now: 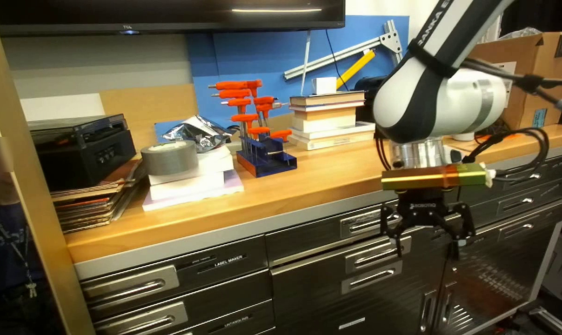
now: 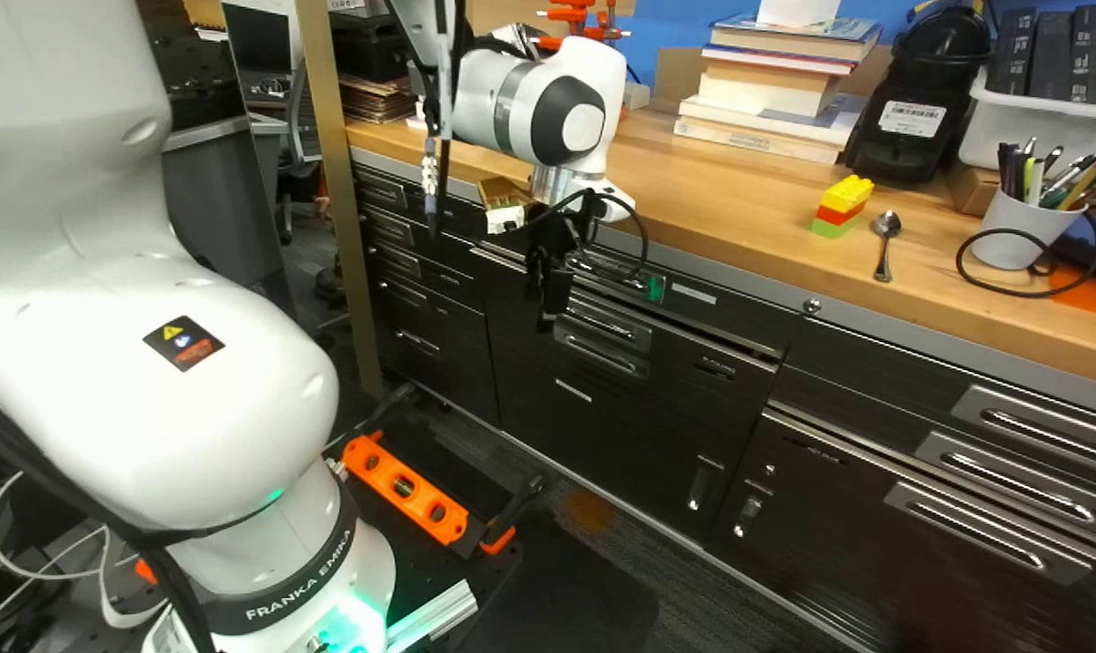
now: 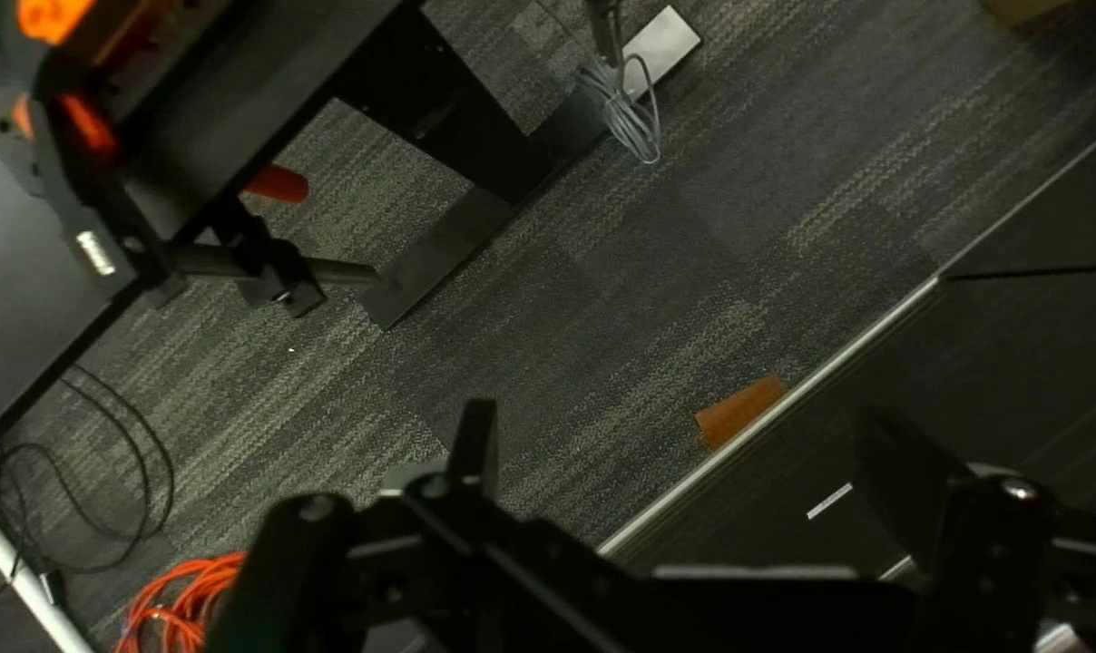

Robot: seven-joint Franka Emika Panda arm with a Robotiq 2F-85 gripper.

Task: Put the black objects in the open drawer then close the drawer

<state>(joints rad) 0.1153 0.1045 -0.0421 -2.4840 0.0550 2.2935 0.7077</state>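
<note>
Below your worktop (image 1: 327,170): dark, metal-handled drawers (image 1: 304,242), fronts vertical; one stands slightly ajar.

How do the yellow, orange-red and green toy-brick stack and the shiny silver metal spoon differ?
Colour: the yellow, orange-red and green toy-brick stack has bright bands, while the shiny silver metal spoon is all one tone.
Shape: the stack is blocky; the spoon is slender with a rounded end.
Pose: the stack stands up; the spoon lies flat.
Both rest, apart, on the light-brown wooden counter.
</note>
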